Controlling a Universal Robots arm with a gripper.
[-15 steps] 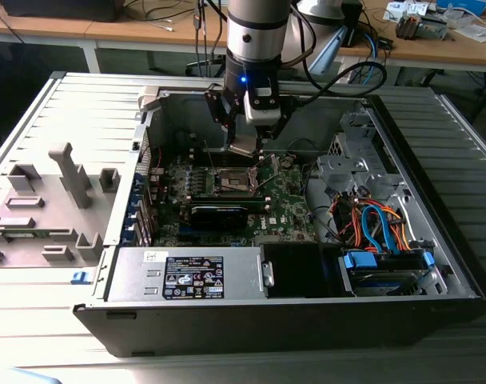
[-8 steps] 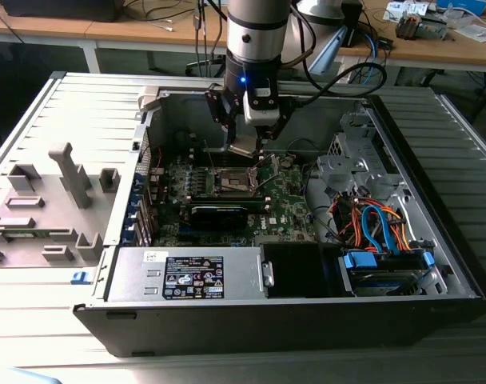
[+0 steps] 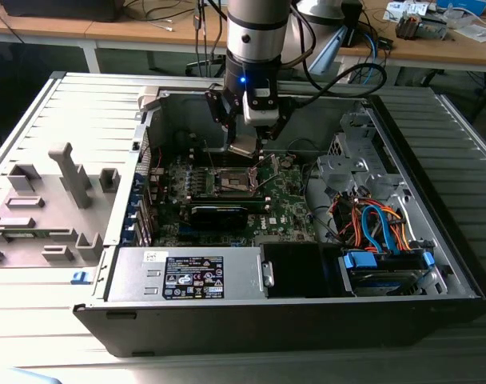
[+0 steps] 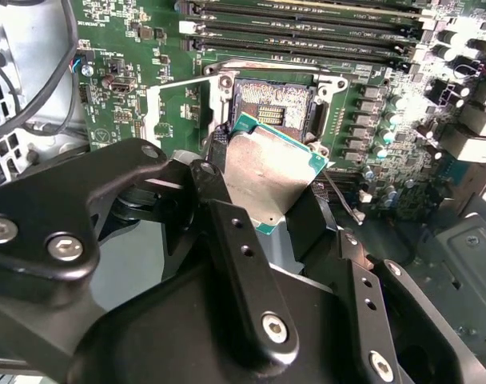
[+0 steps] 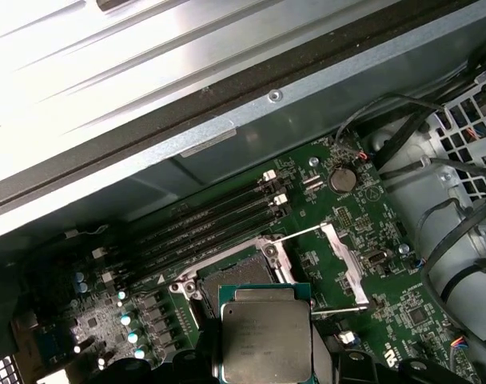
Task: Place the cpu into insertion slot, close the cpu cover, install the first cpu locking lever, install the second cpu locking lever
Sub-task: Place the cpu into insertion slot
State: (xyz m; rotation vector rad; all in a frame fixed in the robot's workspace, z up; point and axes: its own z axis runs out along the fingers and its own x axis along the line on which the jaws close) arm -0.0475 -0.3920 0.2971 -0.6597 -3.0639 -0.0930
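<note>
My gripper [image 3: 247,144] hangs inside the open computer case, shut on the cpu [image 3: 244,149]. In both wrist views the cpu [image 4: 267,172] [image 5: 265,336] is a flat square chip with a silver-grey top and green edge, pinched between the black fingers [image 4: 219,200]. It is held tilted a little above the insertion slot [image 4: 271,100] [image 5: 237,276], a square socket with a dark centre and metal rim [image 3: 235,182]. The silvery cpu cover [image 5: 341,260] stands swung open beside the slot. A thin wire lever [image 4: 173,86] is raised off the socket.
Memory slots [image 5: 203,224] run along one side of the socket. A long black card [image 3: 219,214] lies just in front of it. A grey power supply [image 3: 187,276] sits at the case front, and coloured cables [image 3: 371,224] and a drive cage fill the exterior view's right.
</note>
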